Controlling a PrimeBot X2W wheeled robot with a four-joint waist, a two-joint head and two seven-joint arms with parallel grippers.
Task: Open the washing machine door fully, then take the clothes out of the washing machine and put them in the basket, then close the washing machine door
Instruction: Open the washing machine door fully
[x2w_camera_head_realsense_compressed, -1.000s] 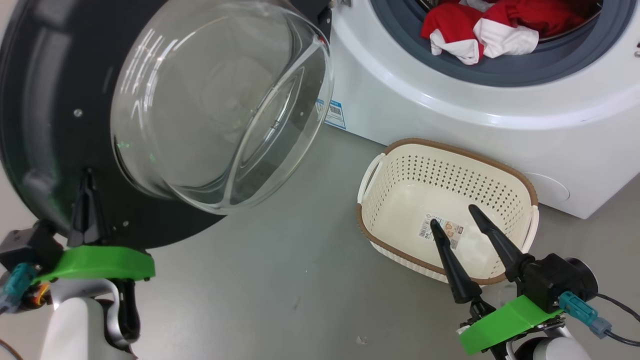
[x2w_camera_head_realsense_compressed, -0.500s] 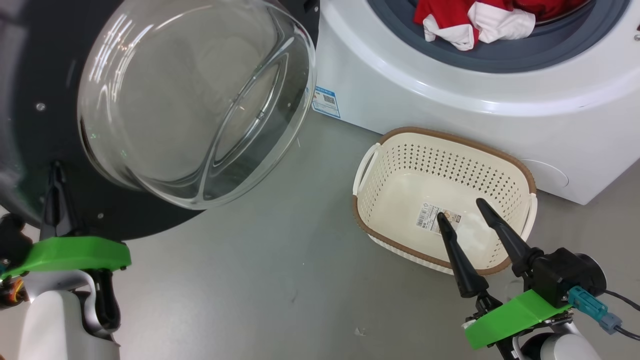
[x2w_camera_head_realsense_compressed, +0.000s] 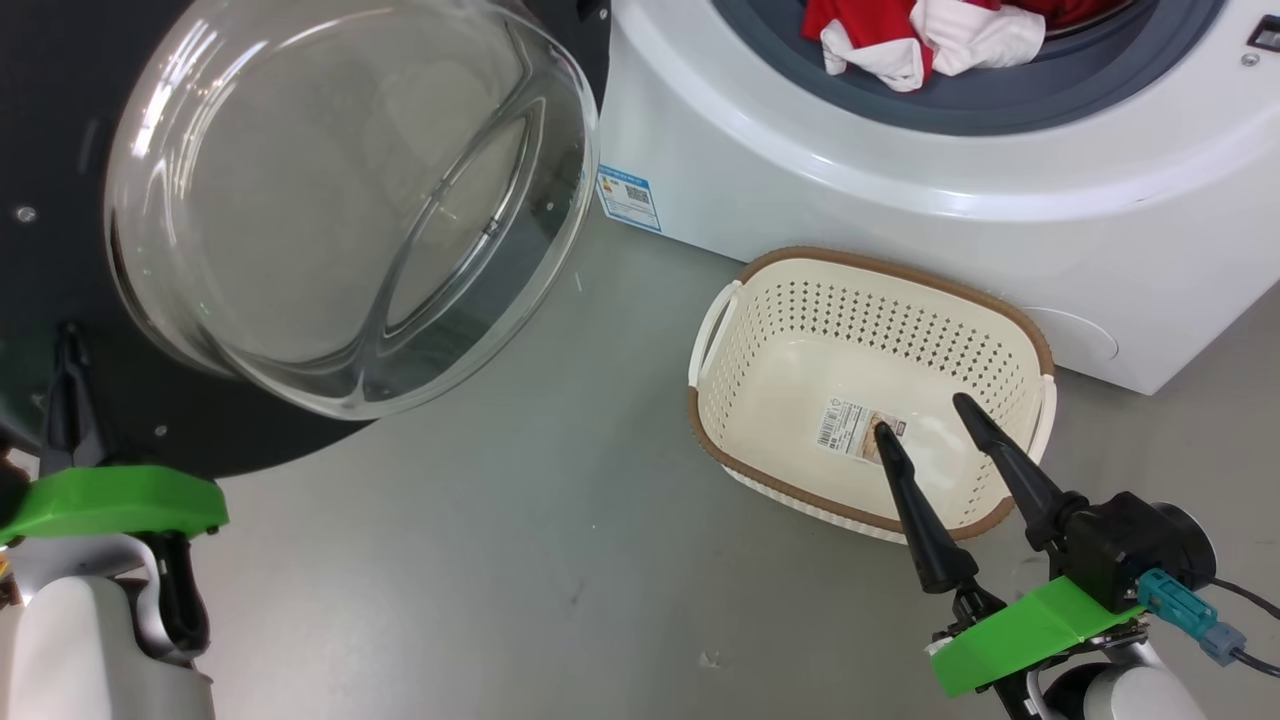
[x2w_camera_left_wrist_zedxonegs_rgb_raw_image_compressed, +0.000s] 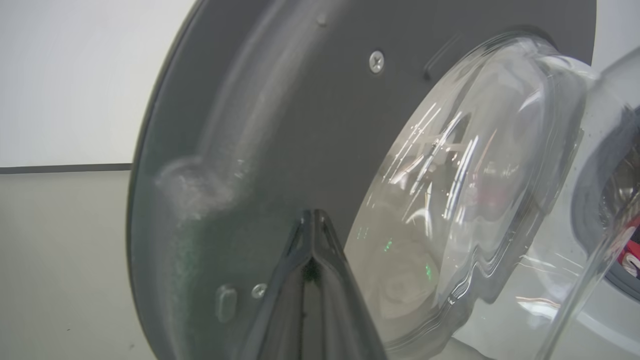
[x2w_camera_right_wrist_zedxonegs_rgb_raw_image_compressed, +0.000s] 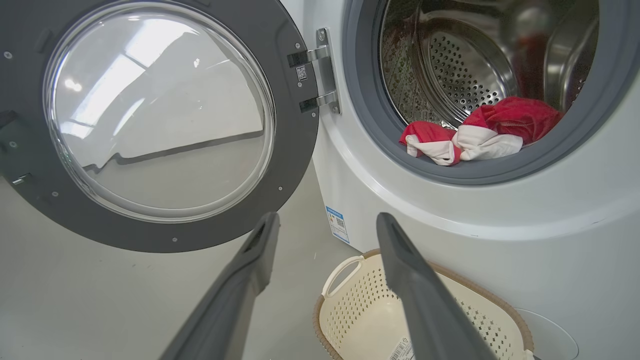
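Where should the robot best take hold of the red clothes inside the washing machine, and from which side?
Probably best to grip the raised red-and-white fold of the clothes that rests on the grey rubber ring. Come from the front, through the open mouth, with the open right hand: the pile sits low at the front of the drum, and that fold sticks up.

The head camera turns, so the washing machine (x2w_camera_head_realsense_compressed: 900, 200), basket (x2w_camera_head_realsense_compressed: 850, 320) and clothes (x2w_camera_head_realsense_compressed: 900, 45) sit further left and higher in its view (no move of their own). The washing machine door (x2w_camera_head_realsense_compressed: 60, 150) swings wider — its glass draws away from the blue label (x2w_camera_head_realsense_compressed: 628, 198) — and the left gripper (x2w_camera_head_realsense_compressed: 68, 340) travels left with it.
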